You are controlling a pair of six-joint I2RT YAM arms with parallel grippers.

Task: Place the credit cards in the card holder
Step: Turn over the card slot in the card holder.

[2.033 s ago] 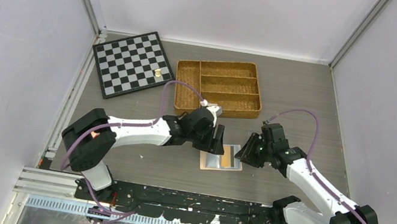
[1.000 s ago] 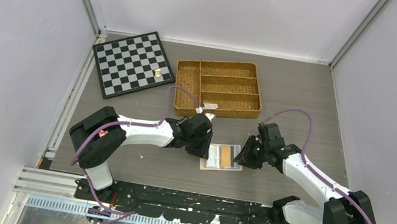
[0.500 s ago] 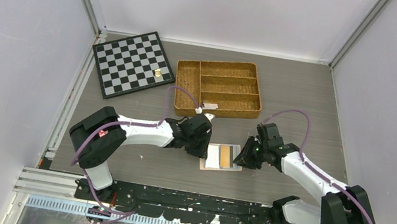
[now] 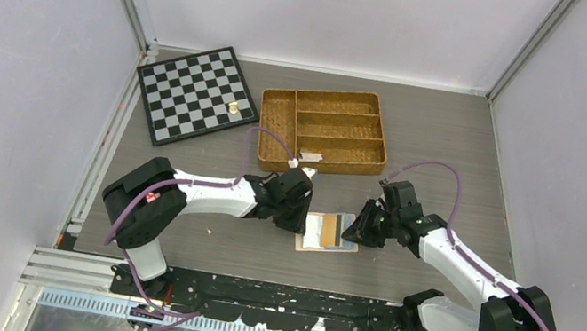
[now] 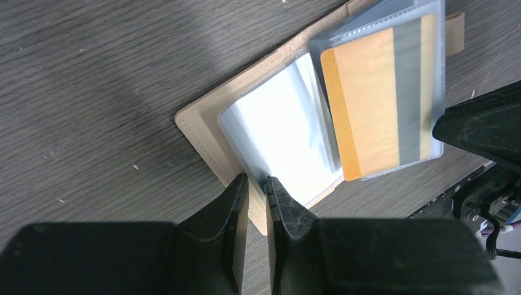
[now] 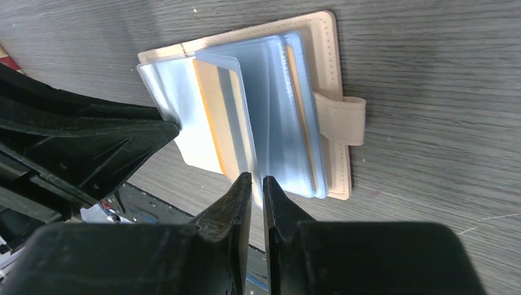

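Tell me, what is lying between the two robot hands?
The open card holder, orange card sleeved, lies between left gripper and right gripper in the top view.

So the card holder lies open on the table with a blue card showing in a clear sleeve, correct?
Not blue: the card showing in the card holder's sleeve is orange-tan, as the left wrist view shows. The rest holds.

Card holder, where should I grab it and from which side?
Probably best by a clear sleeve, pinching its free near edge from above on the arms' side. The card holder lies open and flat on the table, so its cover gives no lip, while the sleeves fan up off it. The snap tab on the right sticks out but also lies flat.
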